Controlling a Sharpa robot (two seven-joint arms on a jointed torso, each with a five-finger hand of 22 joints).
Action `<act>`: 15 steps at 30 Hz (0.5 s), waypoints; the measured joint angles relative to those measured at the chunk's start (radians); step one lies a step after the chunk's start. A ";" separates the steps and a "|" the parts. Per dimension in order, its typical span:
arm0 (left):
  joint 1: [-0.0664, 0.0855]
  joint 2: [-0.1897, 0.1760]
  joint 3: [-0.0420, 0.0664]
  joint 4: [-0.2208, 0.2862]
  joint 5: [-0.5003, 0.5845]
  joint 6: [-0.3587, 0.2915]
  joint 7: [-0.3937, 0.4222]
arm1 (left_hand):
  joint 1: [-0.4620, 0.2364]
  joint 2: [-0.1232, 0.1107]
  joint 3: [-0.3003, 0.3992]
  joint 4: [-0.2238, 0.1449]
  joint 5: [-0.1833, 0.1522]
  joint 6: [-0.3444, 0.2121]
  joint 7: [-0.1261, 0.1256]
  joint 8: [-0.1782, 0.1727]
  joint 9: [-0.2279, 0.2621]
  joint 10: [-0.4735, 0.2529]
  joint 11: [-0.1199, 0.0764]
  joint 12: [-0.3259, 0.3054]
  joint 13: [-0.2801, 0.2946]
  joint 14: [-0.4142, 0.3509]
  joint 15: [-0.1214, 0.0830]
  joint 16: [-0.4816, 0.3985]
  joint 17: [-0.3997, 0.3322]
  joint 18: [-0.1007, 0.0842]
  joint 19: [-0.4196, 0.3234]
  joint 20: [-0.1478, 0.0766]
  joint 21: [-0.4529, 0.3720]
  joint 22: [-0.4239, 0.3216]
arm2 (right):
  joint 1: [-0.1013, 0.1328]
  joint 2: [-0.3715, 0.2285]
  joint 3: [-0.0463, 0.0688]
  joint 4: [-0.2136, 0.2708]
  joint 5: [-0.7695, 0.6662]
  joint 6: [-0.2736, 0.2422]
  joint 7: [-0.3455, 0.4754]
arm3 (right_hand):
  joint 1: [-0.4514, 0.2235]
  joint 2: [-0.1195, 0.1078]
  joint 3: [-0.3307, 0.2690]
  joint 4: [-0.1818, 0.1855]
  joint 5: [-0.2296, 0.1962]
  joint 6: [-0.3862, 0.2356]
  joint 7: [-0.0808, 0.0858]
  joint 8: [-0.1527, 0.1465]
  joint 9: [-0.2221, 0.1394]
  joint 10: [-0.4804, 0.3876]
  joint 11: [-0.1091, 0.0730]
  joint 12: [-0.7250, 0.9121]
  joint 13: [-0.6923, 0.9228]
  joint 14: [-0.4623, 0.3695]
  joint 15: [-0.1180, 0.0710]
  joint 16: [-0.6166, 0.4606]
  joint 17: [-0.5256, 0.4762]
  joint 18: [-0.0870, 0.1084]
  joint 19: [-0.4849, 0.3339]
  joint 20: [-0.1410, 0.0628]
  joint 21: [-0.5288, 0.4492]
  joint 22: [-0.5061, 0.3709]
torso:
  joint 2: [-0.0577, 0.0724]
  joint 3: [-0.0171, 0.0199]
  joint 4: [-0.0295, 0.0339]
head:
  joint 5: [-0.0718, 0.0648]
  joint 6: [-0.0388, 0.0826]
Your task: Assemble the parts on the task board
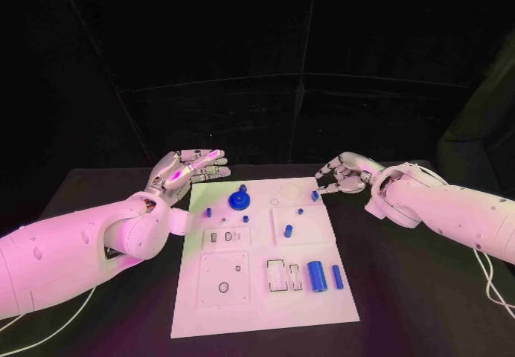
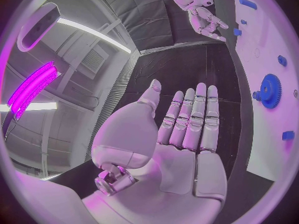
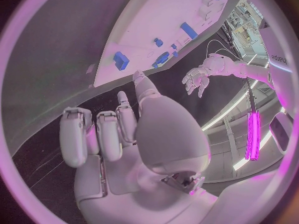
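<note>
my left hand (image 1: 191,168) hovers flat and empty off the task board (image 1: 264,297) far left corner. blue gear (image 1: 240,199) sits just inside; looks light, stiff, slick, so i'd pinch its rim. right hand (image 1: 345,175) off far right corner, fingers half curled, empty.

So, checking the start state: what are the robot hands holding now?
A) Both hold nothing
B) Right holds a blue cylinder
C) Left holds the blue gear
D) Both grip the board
A: the left robot hand and right robot hand hold nothing; the gear sits on the board.
</note>
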State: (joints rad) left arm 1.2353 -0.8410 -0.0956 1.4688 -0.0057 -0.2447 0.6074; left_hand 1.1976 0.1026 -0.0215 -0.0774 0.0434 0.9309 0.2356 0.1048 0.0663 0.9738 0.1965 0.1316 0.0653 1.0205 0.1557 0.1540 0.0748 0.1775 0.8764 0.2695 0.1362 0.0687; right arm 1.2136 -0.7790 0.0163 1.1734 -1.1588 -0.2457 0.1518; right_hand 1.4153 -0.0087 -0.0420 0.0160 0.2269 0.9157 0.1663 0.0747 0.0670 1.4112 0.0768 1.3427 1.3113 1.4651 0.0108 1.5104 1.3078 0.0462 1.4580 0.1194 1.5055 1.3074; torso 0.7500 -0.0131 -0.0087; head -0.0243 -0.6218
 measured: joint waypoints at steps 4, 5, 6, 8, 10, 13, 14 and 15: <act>0.000 0.001 0.000 -0.003 0.000 0.000 0.000 | 0.000 0.000 0.000 0.000 0.000 0.000 0.000 0.000 0.000 0.000 0.000 0.000 0.000 0.000 0.000 0.000 0.000 0.000 0.000 0.000 0.000 0.000 | -0.004 0.007 0.000 -0.010 -0.008 0.008 0.005 | 0.013 0.005 0.004 -0.010 0.004 0.000 0.000 0.000 0.000 0.000 0.000 0.002 0.000 0.000 0.000 0.000 0.000 0.000 -0.004 -0.004 0.000 0.000 | 0.000 -0.0003 0.0000 | 0.001 -0.003; 0.000 0.001 0.000 -0.003 0.000 0.000 0.000 | 0.000 0.000 0.000 0.000 0.000 0.000 0.000 0.000 0.000 0.000 0.000 0.000 0.000 0.000 0.000 0.000 0.000 0.000 0.000 0.000 0.000 0.000 | -0.006 0.008 0.000 -0.011 -0.009 0.010 0.006 | 0.014 0.007 0.008 -0.014 0.006 0.000 0.000 0.000 0.000 0.000 0.000 0.002 0.000 0.000 0.000 0.000 0.000 0.000 -0.004 -0.004 0.000 0.000 | 0.000 -0.0006 0.0000 | 0.002 -0.003; 0.000 0.001 0.000 -0.004 0.000 0.000 0.000 | 0.000 0.000 0.000 0.000 0.000 0.000 0.000 0.000 0.000 0.000 0.000 0.000 0.000 0.000 0.000 0.000 0.000 0.000 0.000 0.000 0.000 0.000 | -0.007 0.009 0.000 -0.012 -0.011 0.013 0.007 | 0.017 0.009 0.011 -0.017 0.009 0.000 0.000 0.000 0.000 0.000 0.000 0.004 0.000 0.000 0.000 0.000 0.000 0.000 -0.004 -0.004 0.000 0.000 | 0.000 -0.0008 0.0000 | 0.002 -0.004; 0.000 0.001 0.000 -0.005 0.000 0.000 0.000 | 0.000 0.000 0.000 0.000 0.000 0.000 0.000 0.000 0.000 0.000 0.000 0.000 0.000 0.000 0.000 0.000 0.000 0.000 0.000 0.000 0.000 0.000 | -0.008 0.009 0.000 -0.015 -0.016 0.018 0.009 | 0.021 0.013 0.015 -0.021 0.021 0.000 0.000 0.000 0.001 0.000 0.000 0.003 0.000 0.000 0.000 0.000 0.000 0.000 -0.004 -0.004 0.000 0.000 | 0.000 -0.0013 0.0000 | 0.002 -0.004; 0.000 0.001 0.000 -0.006 0.000 0.001 0.000 | 0.000 0.000 0.000 0.000 0.000 0.000 0.000 0.000 0.000 0.000 0.000 0.000 0.000 0.000 0.000 0.000 0.000 0.000 0.000 0.000 0.000 0.000 | -0.009 0.010 0.000 -0.017 -0.020 0.023 0.010 | 0.022 0.015 0.018 -0.023 0.023 0.000 0.000 0.000 0.002 0.000 0.000 0.001 0.001 0.000 0.000 0.000 0.000 0.000 -0.004 -0.004 0.000 0.000 | 0.000 -0.0018 0.0004 | 0.001 -0.005; 0.000 0.001 0.000 -0.006 0.000 0.001 0.000 | 0.000 0.000 0.000 0.000 0.000 0.000 0.000 0.000 0.000 0.000 0.000 0.000 0.000 0.000 0.000 0.000 0.000 0.000 0.000 0.000 0.000 0.000 | -0.014 0.010 0.000 -0.018 -0.024 0.030 0.011 | 0.024 0.016 0.018 -0.023 0.023 0.000 0.000 0.000 0.002 0.000 0.000 0.001 0.000 0.000 0.000 0.000 0.000 0.000 -0.004 -0.004 0.000 0.000 | 0.000 -0.0018 0.0005 | 0.001 -0.006; 0.000 0.002 0.000 -0.007 0.000 0.001 0.000 | 0.000 0.000 0.000 0.000 0.000 0.000 0.000 0.000 0.000 0.000 0.000 0.000 0.000 0.000 0.000 0.000 0.000 0.000 0.000 0.000 0.000 0.000 | -0.016 0.010 0.000 -0.018 -0.025 0.034 0.011 | 0.024 0.016 0.015 -0.026 0.023 0.002 -0.002 0.003 0.002 0.000 0.000 0.001 0.000 0.000 0.000 0.000 0.000 0.000 -0.004 -0.004 0.000 0.000 | 0.000 -0.0018 0.0005 | 0.001 -0.007; 0.000 0.002 0.000 -0.007 0.000 0.001 0.000 | 0.000 0.000 0.000 0.000 0.000 0.000 0.000 0.000 0.000 0.000 0.000 0.000 0.000 0.000 0.000 0.000 0.000 0.000 0.000 0.000 0.000 0.000 | -0.018 0.011 0.000 -0.019 -0.026 0.036 0.011 | 0.024 0.016 0.015 -0.026 0.023 0.005 -0.005 0.006 0.003 0.000 0.000 0.001 0.000 0.000 0.000 0.000 0.000 0.000 -0.004 -0.004 0.000 0.000 | 0.000 -0.0018 0.0005 | 0.001 -0.007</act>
State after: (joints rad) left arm 1.2351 -0.8392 -0.0956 1.4618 -0.0057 -0.2438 0.6074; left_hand 1.1976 0.1026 -0.0215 -0.0774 0.0433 0.9309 0.2356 0.1048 0.0663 0.9738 0.1965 0.1316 0.0653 1.0205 0.1557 0.1540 0.0749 0.1776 0.8764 0.2695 0.1362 0.0687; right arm 1.1954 -0.7682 0.0163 1.1547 -1.1852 -0.2099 0.1628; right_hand 1.4390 0.0074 -0.0270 -0.0100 0.2501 0.9204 0.1617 0.0803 0.0697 1.4112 0.0769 1.3441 1.3117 1.4651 0.0108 1.5104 1.3077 0.0462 1.4543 0.1158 1.5055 1.3073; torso 0.7495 -0.0150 -0.0082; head -0.0236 -0.6289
